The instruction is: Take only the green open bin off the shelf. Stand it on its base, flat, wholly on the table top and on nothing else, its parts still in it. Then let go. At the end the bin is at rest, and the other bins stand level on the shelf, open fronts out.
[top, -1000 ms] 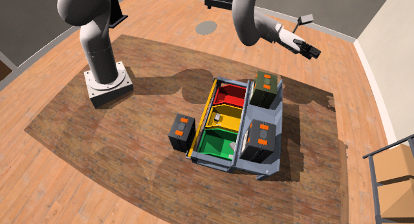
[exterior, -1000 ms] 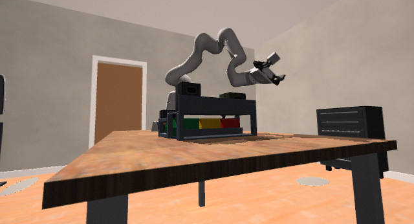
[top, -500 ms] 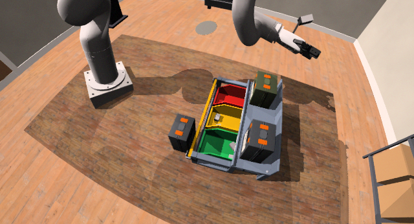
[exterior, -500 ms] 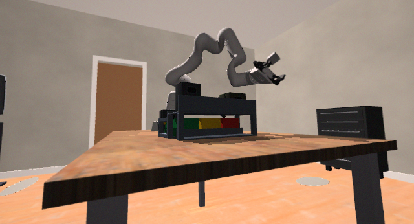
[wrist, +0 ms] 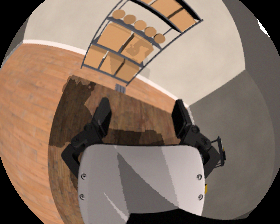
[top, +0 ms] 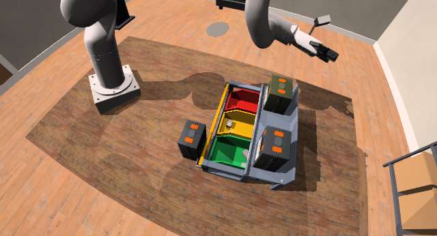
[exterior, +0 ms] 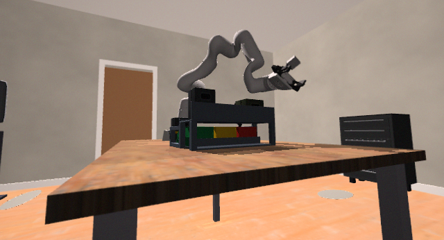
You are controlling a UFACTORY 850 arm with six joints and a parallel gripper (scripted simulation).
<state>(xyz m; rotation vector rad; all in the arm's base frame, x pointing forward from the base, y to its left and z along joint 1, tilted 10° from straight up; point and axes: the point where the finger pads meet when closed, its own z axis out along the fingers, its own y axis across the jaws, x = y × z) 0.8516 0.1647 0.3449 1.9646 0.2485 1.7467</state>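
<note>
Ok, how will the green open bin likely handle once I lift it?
The green open bin looks like stiff moulded plastic, so it probably won't flex much. Its grey parts lie loose toward one end, so they may slide and tip the balance if tilted.
</note>
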